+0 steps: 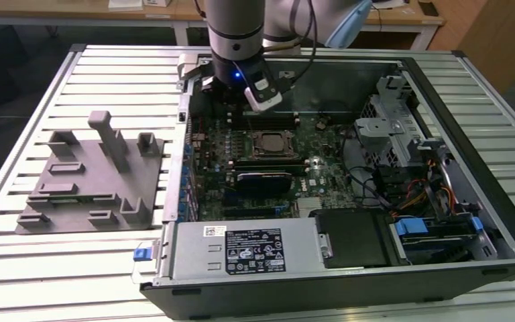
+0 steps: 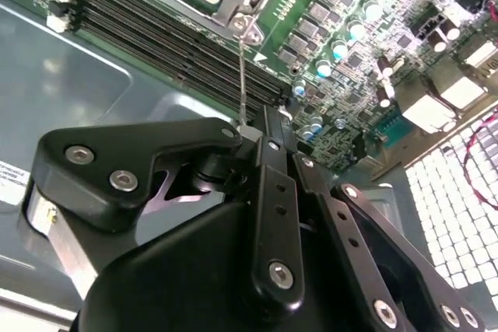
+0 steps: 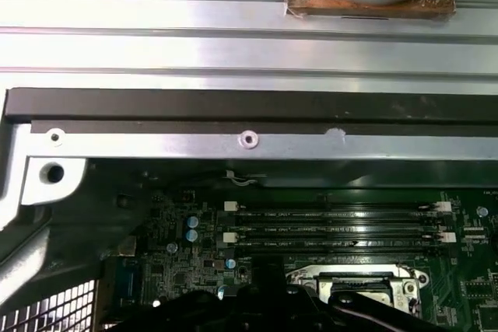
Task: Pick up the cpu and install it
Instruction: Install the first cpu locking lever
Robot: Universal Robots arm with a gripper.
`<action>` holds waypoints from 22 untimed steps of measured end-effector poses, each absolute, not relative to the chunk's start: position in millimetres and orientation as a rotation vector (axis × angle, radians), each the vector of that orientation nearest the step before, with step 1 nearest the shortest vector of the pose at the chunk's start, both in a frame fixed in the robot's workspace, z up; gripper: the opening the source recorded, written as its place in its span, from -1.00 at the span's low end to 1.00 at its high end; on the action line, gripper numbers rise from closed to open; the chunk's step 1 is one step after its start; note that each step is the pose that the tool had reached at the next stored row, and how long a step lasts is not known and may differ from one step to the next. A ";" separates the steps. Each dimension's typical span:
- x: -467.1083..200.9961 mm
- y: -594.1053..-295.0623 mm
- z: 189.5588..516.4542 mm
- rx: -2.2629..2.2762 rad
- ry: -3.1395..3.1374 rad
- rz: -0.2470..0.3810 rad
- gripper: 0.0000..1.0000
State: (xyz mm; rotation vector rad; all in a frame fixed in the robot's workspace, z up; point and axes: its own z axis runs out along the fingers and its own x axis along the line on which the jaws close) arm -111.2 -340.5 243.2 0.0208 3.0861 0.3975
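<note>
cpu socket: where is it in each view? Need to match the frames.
Exterior view: the socket sits mid-motherboard, inside the open case.
Second wrist view: its metal frame is cut off at the picture's edge, right beside the slots.
First wrist view: the socket lies past the slots from the case wall.
Shared landmark: the black memory slots run alongside the socket in all three.

A ribbed metal table point(image 1: 70, 268) fills the middle, evenly lit. Beyond its far edge stands a pale wooden desk point(image 1: 78, 13) on white legs. Dark floor point(image 1: 16, 74) lies beneath that desk, and a brown wooden panel point(image 1: 499, 40) rises off the table's far corner.
</note>
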 end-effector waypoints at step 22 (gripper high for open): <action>-76.6 -340.5 242.9 0.026 3.098 0.393 -0.79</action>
